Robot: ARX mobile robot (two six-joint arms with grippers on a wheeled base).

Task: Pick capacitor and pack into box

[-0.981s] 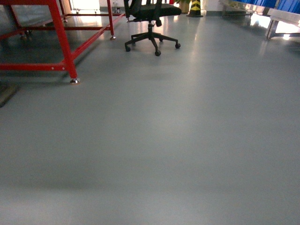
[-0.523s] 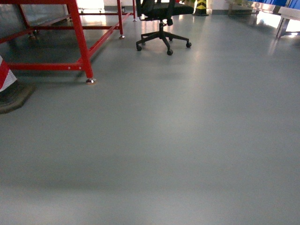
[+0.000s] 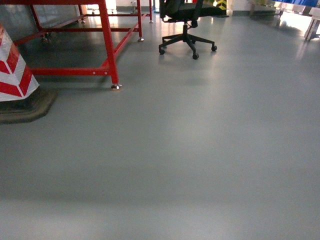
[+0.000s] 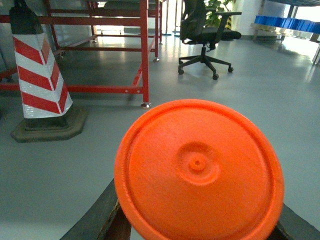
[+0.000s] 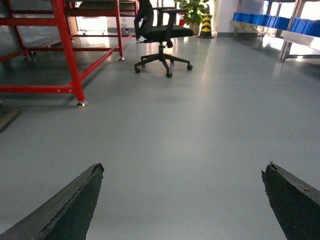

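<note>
No brand, label or readable writing shows in any view, and the pink box cannot be seen anywhere. The left gripper point(image 4: 199, 220) is clamped on a round orange plastic disc point(image 4: 199, 167) with a raised rim and a small hub at its middle; the dark fingers point(image 4: 100, 216) show only at the disc's lower edges, so the disc fills most of the left wrist view. The right gripper point(image 5: 182, 200) has its two dark fingers point(image 5: 70, 205) spread wide apart with nothing but floor between them. All round lies a smooth grey glossy floor point(image 3: 200, 150). A red metal table frame point(image 3: 107, 45) stands at the upper left of the head view, its leg ending in a small silver foot point(image 3: 116, 86). Left of it sits a red-and-white striped traffic cone point(image 3: 12, 70) on a dark octagonal base point(image 3: 27, 107). A black wheeled office chair point(image 3: 186, 25) stands beyond the frame, well apart from the cone. In the right wrist view, a row of blue plastic bins point(image 5: 280, 22) sits on a metal shelf along the far right wall; what they contain cannot be told. A green potted plant point(image 5: 192, 10) and a yellow-and-black striped post point(image 5: 206, 22) stand near the chair.
</note>
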